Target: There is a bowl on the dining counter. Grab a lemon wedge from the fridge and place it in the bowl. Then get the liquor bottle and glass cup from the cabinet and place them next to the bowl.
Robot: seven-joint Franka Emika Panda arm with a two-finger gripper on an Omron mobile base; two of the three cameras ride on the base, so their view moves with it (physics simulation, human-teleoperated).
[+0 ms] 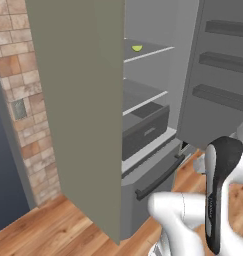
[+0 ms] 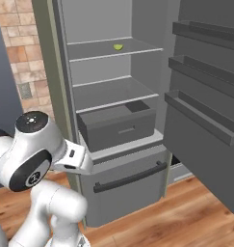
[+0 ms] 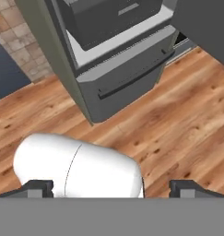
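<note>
On the fridge's [image 2: 113, 120] upper grey shelf [image 2: 104, 50] lies the lemon wedge [image 2: 118, 47], a tiny yellow-green curved sliver, smooth and matte. Below sit a second flat shelf and a boxy dark drawer [image 2: 118, 126]. The end effector [image 3: 111, 186] hangs over wooden plank floor [image 3: 178, 124], fingertips [image 3: 37, 188] spread wide apart, pinching nothing.

The fridge [image 2: 137, 96] is standing open on the wooden floor [image 3: 178, 120], with its door [image 2: 205, 111] swinging out to the right and a tall panel [image 1: 78, 110] flanking its left side. The lemon wedge [image 2: 118, 47] is lying on the upper shelf [image 2: 99, 50], toward the back and near the middle of the shelf's width. A second shelf [image 2: 113, 94] is sitting below it, and a drawer [image 2: 118, 125] is sitting under that. A brick wall [image 1: 23, 100] is standing to the left of the panel.
</note>
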